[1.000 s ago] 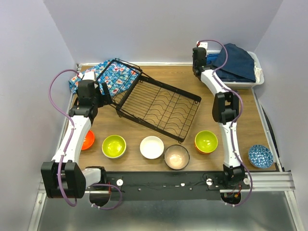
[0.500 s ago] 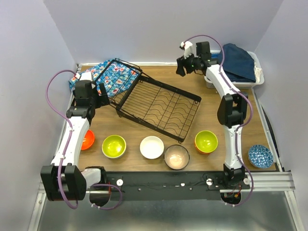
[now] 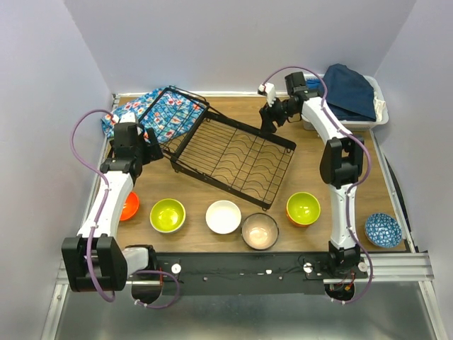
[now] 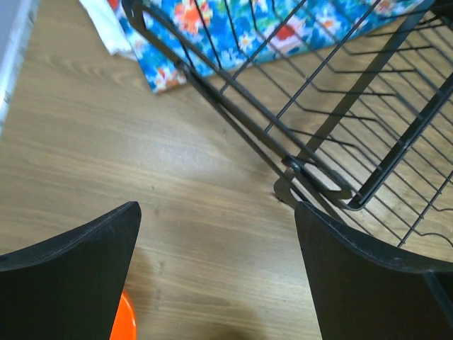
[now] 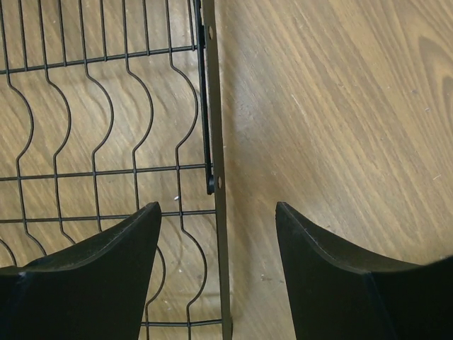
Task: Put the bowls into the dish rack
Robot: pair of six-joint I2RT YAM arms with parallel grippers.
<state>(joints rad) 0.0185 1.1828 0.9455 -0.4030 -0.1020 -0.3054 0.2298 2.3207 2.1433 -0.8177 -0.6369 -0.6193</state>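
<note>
The dish rack (image 3: 233, 152) lies askew across the middle of the table (image 3: 304, 177), one end over a patterned cloth (image 3: 152, 106). Nearer the arms, apart from the rack, stands a row: red-orange bowl (image 3: 129, 205), yellow-green bowl (image 3: 168, 214), white bowl (image 3: 224, 217), beige bowl (image 3: 260, 231), yellow-green bowl stacked on an orange one (image 3: 303, 208), blue patterned bowl (image 3: 383, 229). The left gripper (image 4: 216, 212) has its fingers spread, with the rack's corner just ahead of them. The right gripper (image 5: 216, 209) is also spread above the rack's side bar, which runs between its fingers, touching neither.
</note>
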